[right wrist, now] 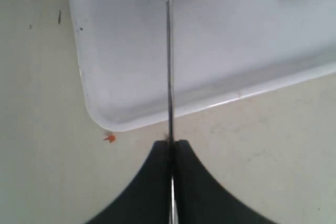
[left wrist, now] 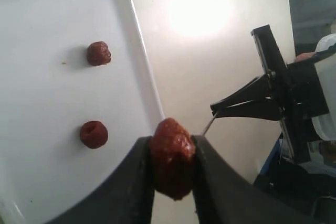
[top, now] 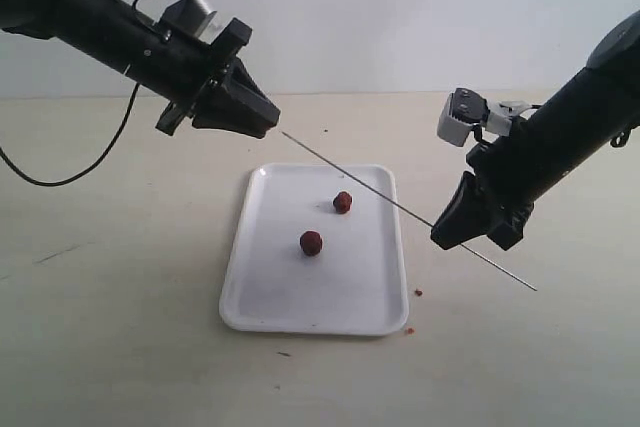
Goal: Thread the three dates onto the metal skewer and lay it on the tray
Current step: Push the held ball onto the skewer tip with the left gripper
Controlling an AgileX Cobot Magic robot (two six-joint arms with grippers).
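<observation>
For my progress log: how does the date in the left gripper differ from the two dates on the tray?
The held date is clamped between the left gripper's fingers, in the air; the tray dates lie loose on the tray. The held date is at the metal skewer's tip; the tray dates are away from it. All three are wrinkled and red-brown.

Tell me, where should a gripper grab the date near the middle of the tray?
Across its round middle, from straight above, pinching opposite sides. The date is small and roundish, lying free on the flat floor of the white tray, clear of the other date and the rim, so there is room around it. The metal skewer only crosses the far corner.
</observation>
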